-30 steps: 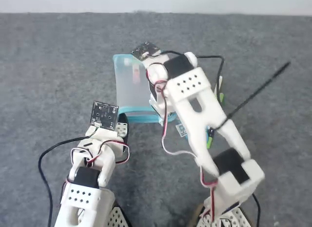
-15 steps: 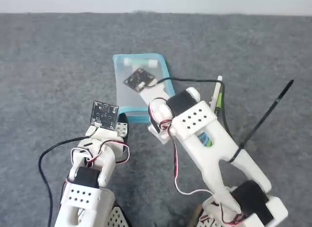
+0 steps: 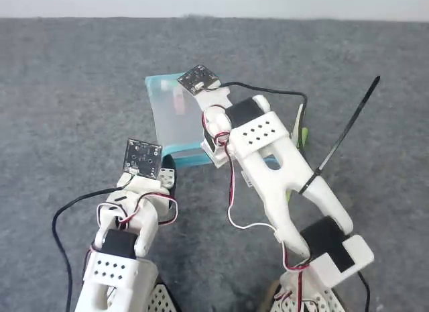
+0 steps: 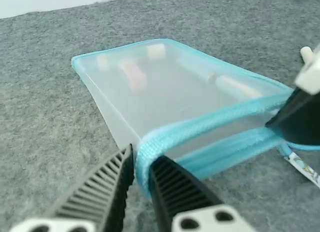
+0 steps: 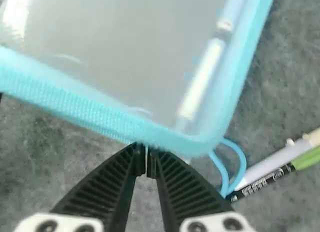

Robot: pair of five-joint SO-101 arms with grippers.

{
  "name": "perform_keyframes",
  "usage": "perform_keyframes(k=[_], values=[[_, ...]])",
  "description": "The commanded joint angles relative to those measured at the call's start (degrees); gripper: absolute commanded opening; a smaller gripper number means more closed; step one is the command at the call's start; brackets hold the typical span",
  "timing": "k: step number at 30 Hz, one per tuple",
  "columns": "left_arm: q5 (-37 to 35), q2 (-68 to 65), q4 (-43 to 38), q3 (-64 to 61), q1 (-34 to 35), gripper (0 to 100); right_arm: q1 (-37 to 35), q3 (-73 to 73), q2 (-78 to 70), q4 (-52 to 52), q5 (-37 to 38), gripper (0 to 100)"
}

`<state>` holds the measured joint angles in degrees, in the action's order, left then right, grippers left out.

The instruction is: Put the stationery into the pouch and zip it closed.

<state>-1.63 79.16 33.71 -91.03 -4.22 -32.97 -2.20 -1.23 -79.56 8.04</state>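
As the right tool (image 5: 146, 153) advances, pouch (image 3: 175, 117) shifts — leftward.

I think this is a small robot lab or test room. My table (image 3: 67, 77) has a flat grey felt mat on it, and a plain white wall (image 3: 214, 3) is right behind it. My two white plastic arms (image 3: 268, 144) have bare wires (image 3: 268, 90) hanging out. A black cable tie (image 3: 341, 131) sticks up from one arm.

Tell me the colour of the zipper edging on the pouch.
Turquoise blue; the zipper edging shows best in the left wrist view.
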Motion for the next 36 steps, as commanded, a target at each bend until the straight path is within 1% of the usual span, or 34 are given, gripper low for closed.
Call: perform_keyframes(k=[1,4,6,8,12,16,18,24,31,36], values=[[0.1,0.9,-1.8,0.4,0.1,1,-1.2,2.2,12.5,-4.4,-0.4,0.9],[0.1,0.9,-1.8,0.4,0.1,1,0.3,-0.5,21.9,-8.6,1.2,0.9],[0.1,0.9,-1.8,0.4,0.2,1,4.4,-4.0,25.6,-10.8,2.4,1.0],[0.1,0.9,-1.8,0.4,0.2,1,10.3,-8.1,26.5,-11.2,2.3,1.0],[0.1,0.9,-1.8,0.4,0.2,1,22.2,-18.1,22.1,-6.5,0.8,1.9],[0.1,0.9,-1.8,0.4,0.2,1,28.7,-25.8,16.1,1.0,0.3,11.0],[0.1,0.9,-1.7,0.3,0.2,1,29.9,-28.2,13.7,5.0,0.3,13.6],[0.2,0.9,-1.8,-0.1,0.2,1,30.3,-30.1,6.4,13.1,-1.9,13.6],[0.2,0.9,-1.9,-0.1,0.2,1,30.1,-30.1,-0.6,16.8,-2.0,13.6],[0.2,0.9,-1.9,-0.1,0.2,1,30.1,-30.0,-1.9,17.8,-2.1,13.6]])
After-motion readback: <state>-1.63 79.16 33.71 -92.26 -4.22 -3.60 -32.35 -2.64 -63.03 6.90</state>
